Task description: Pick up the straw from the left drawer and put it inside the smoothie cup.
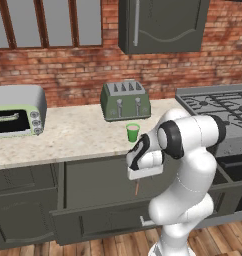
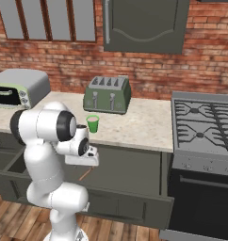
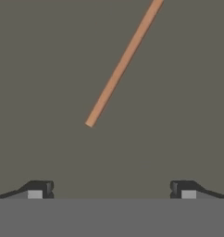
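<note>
The orange-brown straw (image 3: 123, 62) lies flat on the grey floor of the open left drawer (image 1: 93, 220), slanting up to the right in the hand view. Its near end sits above and between my fingertips (image 3: 40, 190), apart from them. My gripper (image 3: 111, 190) is open and holds nothing; it hangs over the drawer, pointing down. A short piece of the straw (image 1: 137, 188) shows below the hand in the left base view, and the straw (image 2: 84, 174) also shows in the right base view. The green smoothie cup (image 1: 132, 132) stands upright on the counter near its front edge, in front of the toaster.
A green toaster (image 1: 125, 101) stands behind the cup. A toaster oven (image 1: 15, 110) sits at the counter's left end. The stove (image 2: 205, 127) is on the right, with its oven door (image 2: 203, 202) below. A wall cabinet (image 1: 163, 25) hangs above.
</note>
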